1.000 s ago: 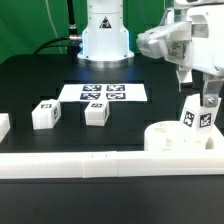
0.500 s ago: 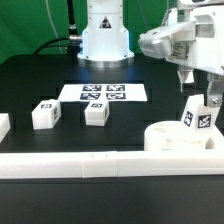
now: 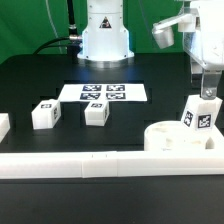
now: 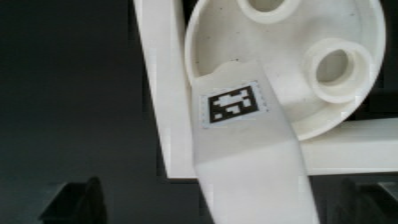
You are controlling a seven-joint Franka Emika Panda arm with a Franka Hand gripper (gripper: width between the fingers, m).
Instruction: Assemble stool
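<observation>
The stool's round white seat (image 3: 176,138) lies at the exterior view's right against the front rail. One white leg (image 3: 200,114) with a tag stands upright in it. My gripper (image 3: 207,84) hangs open just above that leg's top. In the wrist view the seat (image 4: 294,60) shows its round holes. The tagged leg (image 4: 240,125) runs down between my dark fingertips (image 4: 79,200), with a gap on each side of it. My gripper (image 4: 222,205) holds nothing. Two loose legs (image 3: 45,113) (image 3: 97,112) lie on the black table, and a third white piece (image 3: 3,125) sits at the left edge.
A long white rail (image 3: 100,165) runs along the table's front, and its side wall (image 4: 160,90) borders the seat. The marker board (image 3: 103,92) lies flat at the table's middle. The arm's white base (image 3: 105,35) stands behind it.
My gripper has risen and shifted slightly toward the exterior view's right, still just above the upright leg. The leg stays standing in the seat, and the loose legs have not moved.
</observation>
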